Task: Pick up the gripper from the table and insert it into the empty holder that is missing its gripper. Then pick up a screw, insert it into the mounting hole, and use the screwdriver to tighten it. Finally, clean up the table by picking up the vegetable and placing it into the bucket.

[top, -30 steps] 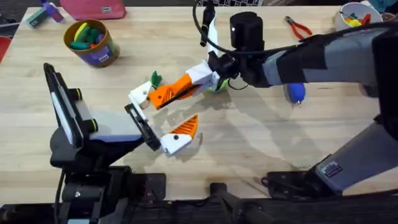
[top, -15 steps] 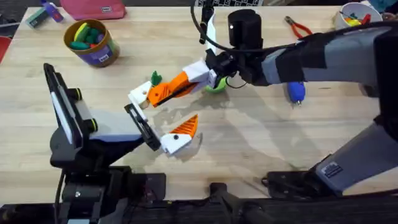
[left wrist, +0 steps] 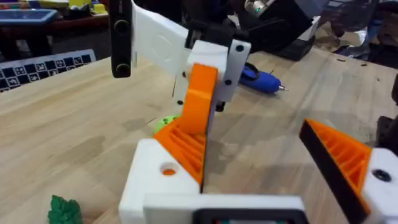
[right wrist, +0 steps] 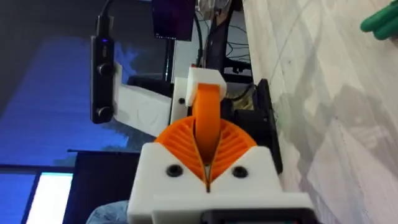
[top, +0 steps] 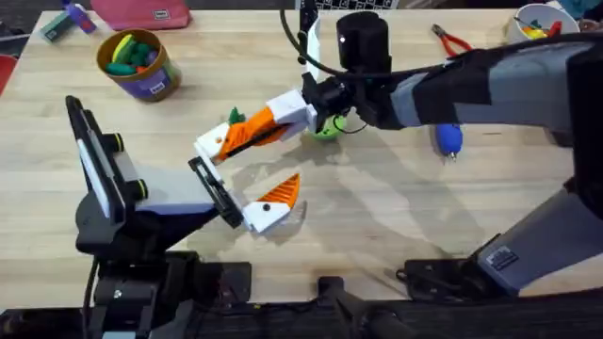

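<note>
The orange gripper lies slanted against the white holder, its lower end on the holder block. My right gripper is shut on its upper end; its orange pads pinch the wedge. My left gripper stands open, its other finger carrying an orange wedge with a black face. The dark green vegetable lies just beyond the holder. The blue screwdriver rests under the right arm. The bucket sits at the far left.
A bright green disc lies under the right wrist. Red-handled pliers and a white bowl are at the far right. A pink pouch is at the far edge.
My right gripper has shifted slightly left and toward the far side with the orange gripper, which now sits steeper against the holder. The left arm has stayed put.
</note>
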You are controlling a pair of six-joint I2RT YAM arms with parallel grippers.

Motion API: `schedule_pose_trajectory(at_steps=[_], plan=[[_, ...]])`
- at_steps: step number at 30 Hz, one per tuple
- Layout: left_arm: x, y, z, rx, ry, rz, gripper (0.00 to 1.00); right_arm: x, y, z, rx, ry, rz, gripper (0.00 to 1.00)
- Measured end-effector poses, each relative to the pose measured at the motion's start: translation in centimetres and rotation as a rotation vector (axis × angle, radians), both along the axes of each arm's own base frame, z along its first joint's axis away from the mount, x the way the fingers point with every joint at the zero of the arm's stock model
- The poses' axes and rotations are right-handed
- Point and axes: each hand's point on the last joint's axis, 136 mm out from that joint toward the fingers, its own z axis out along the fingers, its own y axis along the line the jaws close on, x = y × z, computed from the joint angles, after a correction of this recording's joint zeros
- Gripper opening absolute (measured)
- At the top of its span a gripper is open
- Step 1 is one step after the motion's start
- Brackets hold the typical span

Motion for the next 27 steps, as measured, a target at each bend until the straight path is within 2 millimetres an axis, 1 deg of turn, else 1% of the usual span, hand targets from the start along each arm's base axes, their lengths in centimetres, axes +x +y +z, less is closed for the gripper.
schedule_pose_trajectory(at_steps=[15, 23, 27], plan=[[0.4, 0.3, 0.0, 0.003, -0.004, 0.026, 0.985, 0.2, 0.8, 0.4, -0.025, 0.022, -0.004, 0.009], [0.4, 0.3, 0.0, 0.002, -0.002, 0.031, 0.985, 0.4, 1.7, 0.0, -0.008, 0.035, 0.057, 0.009], [0.4, 0.3, 0.0, 0.002, -0.003, 0.03, 0.985, 0.4, 1.7, 0.0, 0.001, 0.03, 0.07, 0.009]])
